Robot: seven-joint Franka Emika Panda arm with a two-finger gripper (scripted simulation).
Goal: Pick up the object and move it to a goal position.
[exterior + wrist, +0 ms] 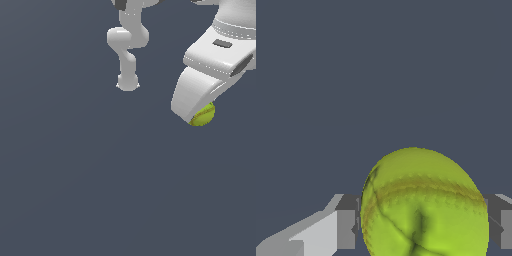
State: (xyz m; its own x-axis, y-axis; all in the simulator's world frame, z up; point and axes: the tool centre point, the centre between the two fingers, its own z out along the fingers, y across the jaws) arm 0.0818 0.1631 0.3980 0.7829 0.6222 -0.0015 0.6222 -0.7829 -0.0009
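The yellow-green ball [204,115] with faint seam lines peeks out under the white gripper [200,112] at the exterior view's upper right. Most of the ball is hidden by the gripper body there. In the wrist view the ball [423,205] fills the space between the two dark fingertips [347,222], which press on both of its sides. The gripper [423,220] is shut on the ball. No goal marker shows in either view.
The arm's white base and links [127,47] stand at the top centre of the exterior view. A plain dark grey floor [90,175] fills the rest of both views.
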